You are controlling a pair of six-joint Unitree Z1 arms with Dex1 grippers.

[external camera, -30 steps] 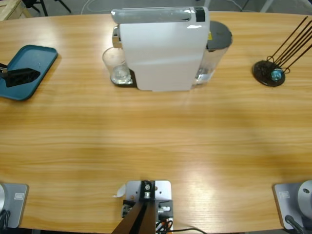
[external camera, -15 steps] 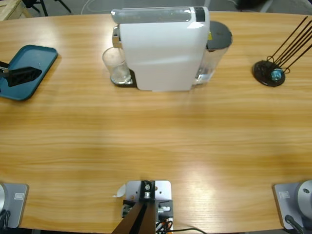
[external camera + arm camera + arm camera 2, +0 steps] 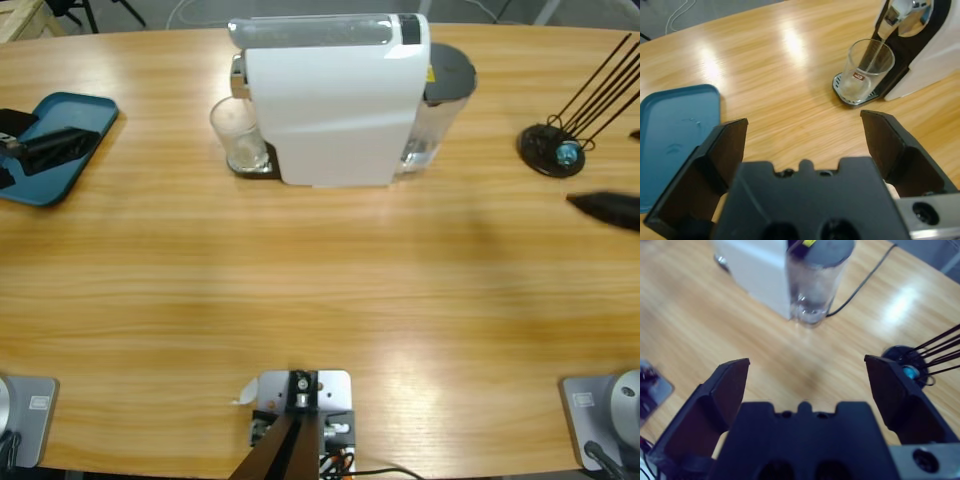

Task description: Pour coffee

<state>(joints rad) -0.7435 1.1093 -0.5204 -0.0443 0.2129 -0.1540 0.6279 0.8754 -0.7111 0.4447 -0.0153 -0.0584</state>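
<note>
A white coffee machine (image 3: 335, 100) stands at the back middle of the table, its water tank (image 3: 440, 100) on its right. An empty clear glass (image 3: 238, 135) sits on the drip tray under the spout, also seen as the glass (image 3: 867, 70) in the left wrist view. My left gripper (image 3: 50, 148) hovers open over the teal tray (image 3: 60, 115) at the far left, well apart from the glass. My right gripper (image 3: 610, 208) reaches in at the right edge. In its own view the right gripper (image 3: 806, 364) is open and faces the water tank (image 3: 817, 280).
A black round stand with thin dark rods (image 3: 552, 150) sits at the back right, just beyond the right gripper. The same stand (image 3: 912, 372) shows by the right jaw in the right wrist view. A black cable (image 3: 860, 285) runs behind the tank.
The right gripper has come into the high view at the right edge. The left gripper has shifted slightly up over the teal tray.
</note>
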